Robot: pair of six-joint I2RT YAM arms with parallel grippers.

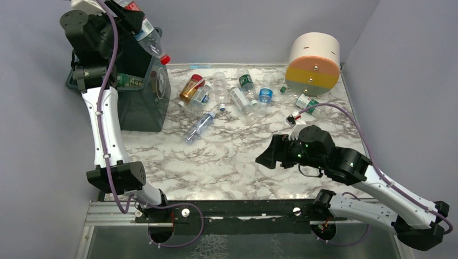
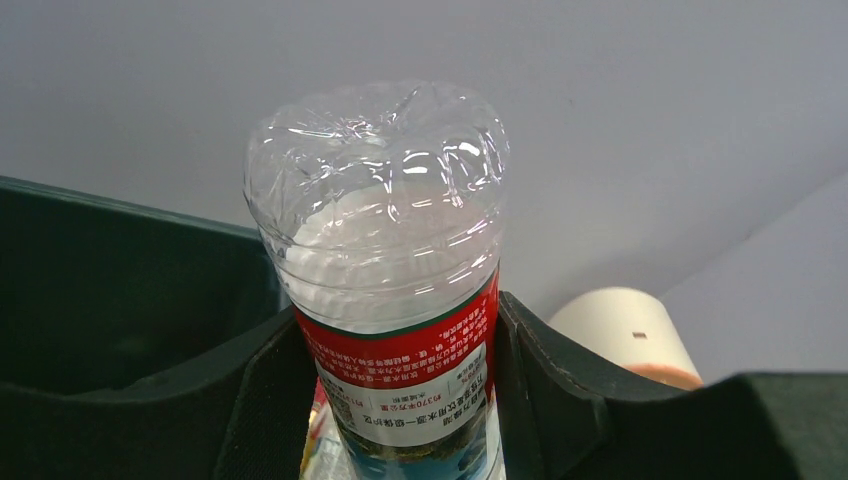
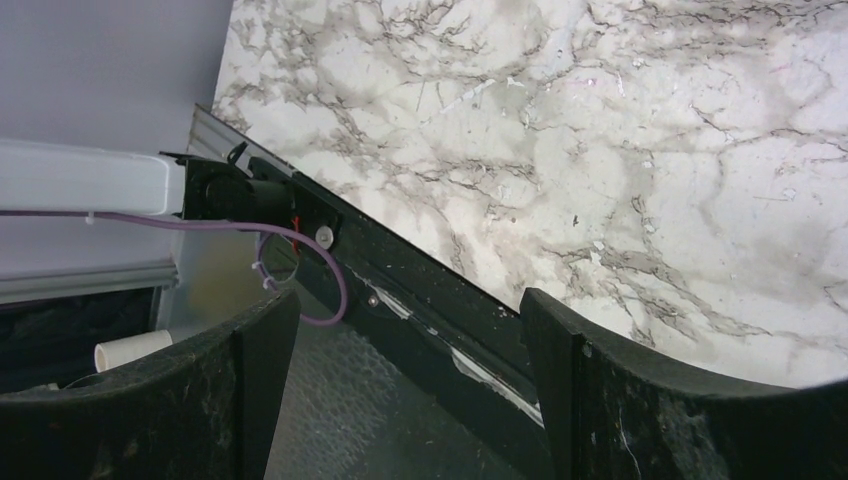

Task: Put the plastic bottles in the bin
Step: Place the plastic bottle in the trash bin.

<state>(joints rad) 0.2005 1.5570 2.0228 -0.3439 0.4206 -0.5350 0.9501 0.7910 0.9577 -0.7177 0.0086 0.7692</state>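
My left gripper (image 1: 131,19) is raised high at the far left and is shut on a clear bottle (image 1: 151,42) with a red label and red cap. It holds the bottle tilted, cap down, above the dark green bin (image 1: 141,110). In the left wrist view both pads press the bottle (image 2: 385,250) at its label, with the bin's rim (image 2: 120,215) behind. Several other bottles lie on the marble table, among them an amber one (image 1: 190,89), a blue-labelled one (image 1: 199,127) and a green-labelled one (image 1: 247,85). My right gripper (image 1: 268,157) is open and empty, low over the table's right centre.
A big cream, orange and yellow cylinder (image 1: 313,62) lies at the back right and also shows in the left wrist view (image 2: 620,335). A green-labelled bottle (image 1: 128,81) lies inside the bin. The right wrist view shows the marble top (image 3: 600,150) and the black front rail (image 3: 420,290).
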